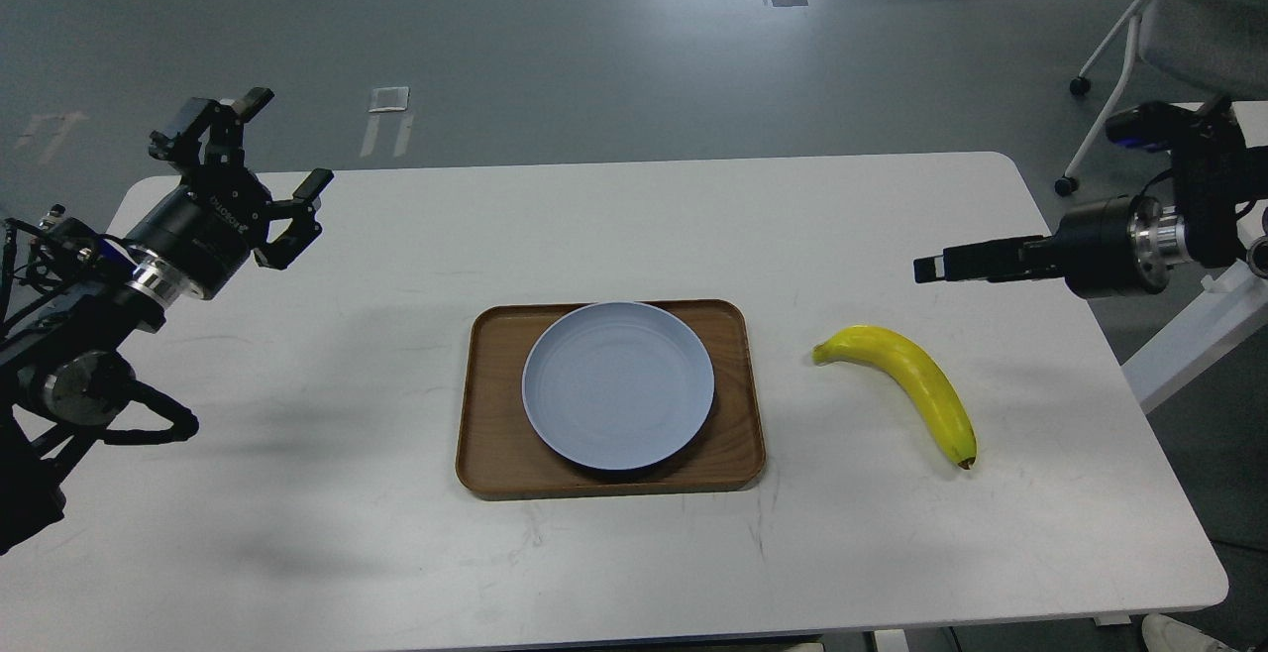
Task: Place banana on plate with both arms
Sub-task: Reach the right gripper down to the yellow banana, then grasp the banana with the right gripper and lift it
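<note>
The yellow banana (916,386) lies on the white table (297,493), right of the tray, with its greenish stem end toward the plate and its dark tip toward me. The pale grey-blue plate (618,384) sits empty on a brown wooden tray (487,414) at the table's middle. My left gripper (289,139) is open and empty above the table's far left corner. My right gripper (929,268) is seen edge-on above the table, just beyond the banana and not touching it; its fingers overlap, so I cannot tell its opening.
A chair on castors (1179,28) stands on the grey floor at the far right. A white slanted leg (1189,335) shows beside the table's right edge. Tape marks lie on the floor beyond the table.
</note>
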Available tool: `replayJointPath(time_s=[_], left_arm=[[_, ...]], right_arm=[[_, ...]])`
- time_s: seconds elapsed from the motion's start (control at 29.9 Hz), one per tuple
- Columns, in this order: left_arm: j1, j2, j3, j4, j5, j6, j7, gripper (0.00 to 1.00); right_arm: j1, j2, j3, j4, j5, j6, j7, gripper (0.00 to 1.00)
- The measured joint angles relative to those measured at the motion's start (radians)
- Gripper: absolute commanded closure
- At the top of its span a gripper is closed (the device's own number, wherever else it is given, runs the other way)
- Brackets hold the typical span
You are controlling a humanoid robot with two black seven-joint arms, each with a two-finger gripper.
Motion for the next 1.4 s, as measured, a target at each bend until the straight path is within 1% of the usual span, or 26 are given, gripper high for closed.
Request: replayJointPath(time_s=[0.13,0.4,0.57,0.67,0.77,0.84,0.87,0.9,0.94,0.97,1.07,1.1,1.24,1.4], left_arm=[[0.0,-0.001,-0.002,0.0,0.0,0.0,0.0,0.02],[0.002,-0.001,-0.007,0.0,0.0,0.0,0.0,0.02],[-0.001,0.002,-0.009,0.0,-0.001,0.0,0.0,0.02],[-0.001,0.003,-0.009,0.0,-0.001,0.0,0.0,0.02],[-0.001,0.005,-0.01,0.0,0.0,0.0,0.0,0.02],[-0.001,0.01,-0.01,0.0,-0.001,0.0,0.0,0.02],[-0.001,0.013,-0.01,0.0,-0.001,0.0,0.0,0.02],[-0.001,0.015,-0.011,0.0,-0.001,0.0,0.0,0.02],[-0.001,0.016,-0.011,0.0,-0.001,0.0,0.0,0.02],[-0.001,0.016,-0.011,0.0,-0.001,0.0,0.0,0.02],[0.0,0.018,-0.011,0.0,-0.001,0.0,0.0,0.02],[0.0,0.019,-0.011,0.0,-0.001,0.0,0.0,0.02],[0.0,0.024,-0.011,0.0,-0.001,0.0,0.0,0.02],[-0.001,0.024,-0.011,0.0,-0.001,0.0,0.0,0.02]], right_arm=[[0.007,0.097,-0.075,-0.078,-0.054,0.0,0.0,0.0],[-0.014,0.258,-0.176,-0.201,-0.059,0.0,0.0,0.0],[-0.045,0.316,-0.191,-0.241,-0.057,-0.013,0.0,0.0],[-0.063,0.331,-0.193,-0.248,-0.055,-0.016,0.0,0.03],[-0.08,0.34,-0.195,-0.25,-0.054,-0.018,0.0,0.11],[-0.086,0.341,-0.196,-0.249,-0.054,-0.019,0.0,0.19],[-0.087,0.342,-0.197,-0.247,-0.054,-0.019,0.0,0.32],[-0.088,0.342,-0.198,-0.246,-0.054,-0.019,0.0,0.49],[-0.088,0.343,-0.201,-0.246,-0.054,-0.019,0.0,0.56],[-0.088,0.345,-0.208,-0.246,-0.054,-0.019,0.0,0.69],[-0.087,0.349,-0.232,-0.246,-0.055,-0.019,0.0,0.82],[-0.085,0.349,-0.237,-0.246,-0.055,-0.019,0.0,0.85],[-0.067,0.33,-0.244,-0.237,-0.056,-0.018,0.0,0.89],[-0.018,0.291,-0.245,-0.205,-0.056,-0.016,0.0,0.91]])
